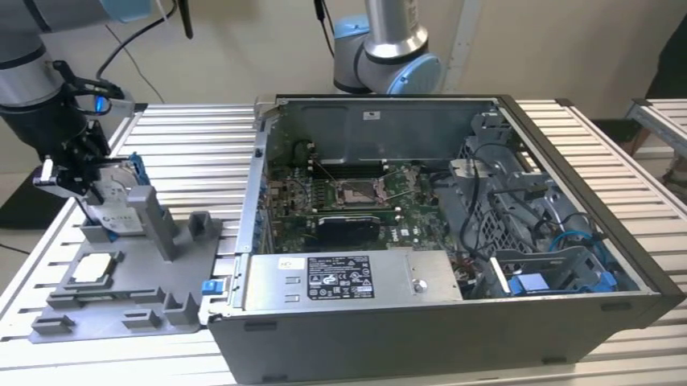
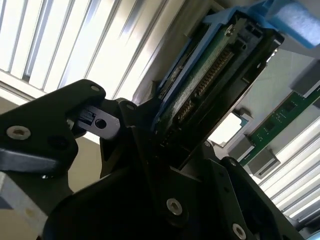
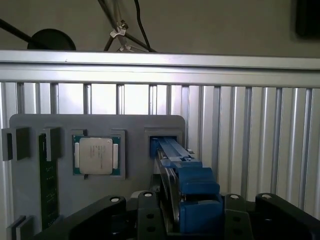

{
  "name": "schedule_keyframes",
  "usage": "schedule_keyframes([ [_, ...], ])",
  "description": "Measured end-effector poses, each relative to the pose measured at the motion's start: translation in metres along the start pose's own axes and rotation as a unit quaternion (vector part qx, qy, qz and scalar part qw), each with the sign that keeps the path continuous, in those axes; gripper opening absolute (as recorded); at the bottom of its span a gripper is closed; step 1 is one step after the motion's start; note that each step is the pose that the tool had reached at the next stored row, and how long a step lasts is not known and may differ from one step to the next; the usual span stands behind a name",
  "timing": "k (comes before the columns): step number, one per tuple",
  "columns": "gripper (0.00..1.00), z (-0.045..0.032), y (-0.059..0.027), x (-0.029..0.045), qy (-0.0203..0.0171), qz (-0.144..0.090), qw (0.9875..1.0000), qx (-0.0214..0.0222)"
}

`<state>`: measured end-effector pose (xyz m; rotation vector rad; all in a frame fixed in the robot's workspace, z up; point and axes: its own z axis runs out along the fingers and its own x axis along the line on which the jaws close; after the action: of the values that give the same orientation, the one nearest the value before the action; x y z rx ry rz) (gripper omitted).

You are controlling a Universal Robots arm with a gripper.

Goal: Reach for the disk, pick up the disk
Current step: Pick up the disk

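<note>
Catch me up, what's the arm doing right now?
The arm's gripper is down at the disk, which stands on edge in the grey fixture tray at the exterior view's left. In the first wrist view the disk's far end sits in its slot, so it does not look lifted out. The square chip lies in the pocket beside it. The open computer case sits on the slatted table, away from the gripper.

One disk [image 3: 197, 190], one chip [image 3: 96, 155], one memory stick [image 3: 48, 185], one computer case [image 1: 429, 342].
</note>
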<state>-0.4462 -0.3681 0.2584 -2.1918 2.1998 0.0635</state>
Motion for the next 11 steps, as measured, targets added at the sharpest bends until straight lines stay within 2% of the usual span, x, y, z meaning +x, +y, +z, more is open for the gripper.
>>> schedule_keyframes([
  [8, 0.00, -0.0001, 0.0000, 0.0000, -0.0002, 0.000, 1.0000, -0.0001],
  [9, 0.00, -0.0001, 0.0000, 0.0007, -0.0033, 0.000, 1.0000, -0.0002],
  [10, 0.00, -0.0001, 0.0000, 0.0017, -0.0081, 0.000, 1.0000, -0.0002],
  [11, 0.00, -0.0001, 0.0000, 0.0021, -0.0091, 0.000, 1.0000, -0.0002],
])
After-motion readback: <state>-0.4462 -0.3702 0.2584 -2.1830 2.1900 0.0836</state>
